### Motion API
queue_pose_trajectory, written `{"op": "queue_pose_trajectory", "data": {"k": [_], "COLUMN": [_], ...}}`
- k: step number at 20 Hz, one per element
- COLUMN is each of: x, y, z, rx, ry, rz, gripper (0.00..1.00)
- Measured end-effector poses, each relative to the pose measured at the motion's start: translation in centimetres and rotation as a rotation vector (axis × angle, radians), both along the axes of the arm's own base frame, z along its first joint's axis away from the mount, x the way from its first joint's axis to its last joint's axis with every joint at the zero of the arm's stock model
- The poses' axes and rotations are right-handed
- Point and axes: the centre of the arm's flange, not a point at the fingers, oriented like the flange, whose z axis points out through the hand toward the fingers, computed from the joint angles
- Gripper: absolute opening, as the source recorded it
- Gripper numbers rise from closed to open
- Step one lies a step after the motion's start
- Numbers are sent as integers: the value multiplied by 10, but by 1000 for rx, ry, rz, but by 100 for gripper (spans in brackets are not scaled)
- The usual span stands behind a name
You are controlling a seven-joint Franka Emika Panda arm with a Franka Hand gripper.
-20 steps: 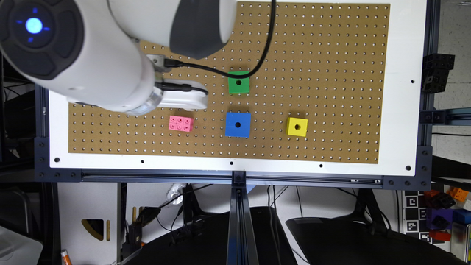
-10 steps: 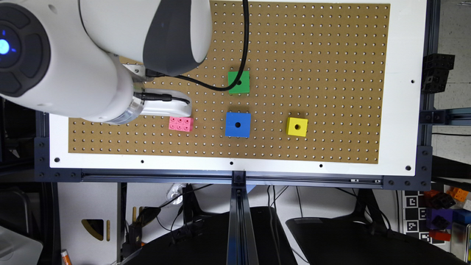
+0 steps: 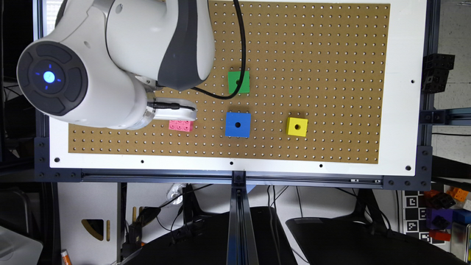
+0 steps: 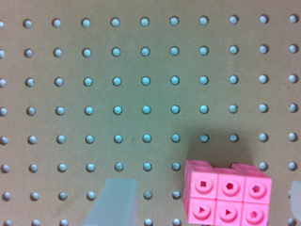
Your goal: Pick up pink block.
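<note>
On the brown pegboard [image 3: 312, 55], the pink block [image 4: 227, 199] shows six shape-stamped studs between the gripper [image 4: 207, 207]'s spread fingers [image 4: 113, 202].

The arm [image 3: 121, 62] comes in from the exterior view's left, big white-and-grey joints stacked up, blue light glowing on the round end cap. The gripper [image 3: 176, 115] shows as a white part sticking out past the wrist, hanging low. From the wrist view the jaws are spread wide apart, with nothing gripped between the two pale fingers [image 4: 113, 202].
</note>
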Motion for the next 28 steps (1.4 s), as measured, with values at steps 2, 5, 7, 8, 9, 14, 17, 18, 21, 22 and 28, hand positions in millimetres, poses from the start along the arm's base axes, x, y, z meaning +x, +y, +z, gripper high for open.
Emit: {"op": "queue_pose_trajectory", "data": {"k": [2,5,7,8,9,14,17,18,21,22,28], "x": [1,4,11,14,16,19,19,19,18,18,19], "y": [1,4,12,16,20,26,26,26,26,26,25], "z": [-13,-31,-32,-31,-30,-28,-28,-28,-45,-49,-64], "rx": [3,7,13,15,16,18,18,18,22,23,25], "ry": [5,4,-1,-4,-7,-12,-13,-13,0,1,7], "rz": [2,7,12,14,16,22,22,22,21,21,19], "gripper": [100,100,100,100,100,100,100,100,100,100,100]}}
